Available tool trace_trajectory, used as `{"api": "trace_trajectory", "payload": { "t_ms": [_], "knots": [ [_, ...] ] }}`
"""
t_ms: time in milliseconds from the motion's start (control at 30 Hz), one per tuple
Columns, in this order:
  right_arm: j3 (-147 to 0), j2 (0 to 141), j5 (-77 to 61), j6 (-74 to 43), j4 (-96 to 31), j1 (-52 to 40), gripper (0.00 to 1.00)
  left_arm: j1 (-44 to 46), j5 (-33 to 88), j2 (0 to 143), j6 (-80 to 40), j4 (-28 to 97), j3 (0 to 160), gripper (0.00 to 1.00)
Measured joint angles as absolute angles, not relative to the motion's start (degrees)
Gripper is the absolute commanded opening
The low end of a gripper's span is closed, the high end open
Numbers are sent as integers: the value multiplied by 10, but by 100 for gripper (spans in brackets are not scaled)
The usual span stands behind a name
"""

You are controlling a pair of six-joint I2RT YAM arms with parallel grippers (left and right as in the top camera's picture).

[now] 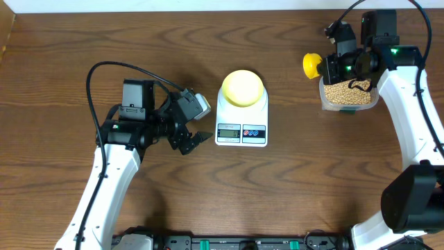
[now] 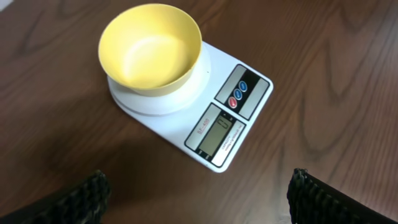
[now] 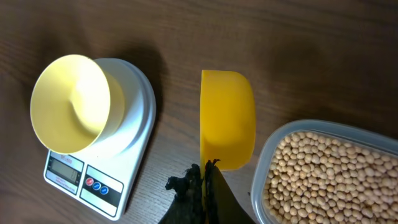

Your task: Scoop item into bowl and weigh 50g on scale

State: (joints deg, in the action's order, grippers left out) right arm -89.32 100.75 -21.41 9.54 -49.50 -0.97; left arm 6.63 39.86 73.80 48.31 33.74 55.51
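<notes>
The pale yellow bowl stands empty on the white scale; both also show in the left wrist view, bowl and scale, and in the right wrist view, bowl and scale. The tan beans fill a clear container at the right. My right gripper is shut on the handle of a yellow scoop, held left of the container. My left gripper is open and empty, left of the scale.
The wooden table's far edge runs along the top of the overhead view. Black cables loop above the left arm and near the right arm.
</notes>
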Motion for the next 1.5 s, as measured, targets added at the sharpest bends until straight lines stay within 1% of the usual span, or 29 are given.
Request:
{"api": "trace_trajectory", "payload": {
  "t_ms": [967,1167,1333,1500],
  "knots": [
    [-893,999,-225,95,-515,-2,1,66,386,738,485,328,555,93],
    [-893,952,-238,95,-568,29,1,66,386,738,485,328,555,93],
    [-893,885,-240,95,-605,82,1,66,386,738,485,328,555,93],
    [-896,851,-237,95,-623,124,1,66,386,738,485,328,555,93]
  ]
}}
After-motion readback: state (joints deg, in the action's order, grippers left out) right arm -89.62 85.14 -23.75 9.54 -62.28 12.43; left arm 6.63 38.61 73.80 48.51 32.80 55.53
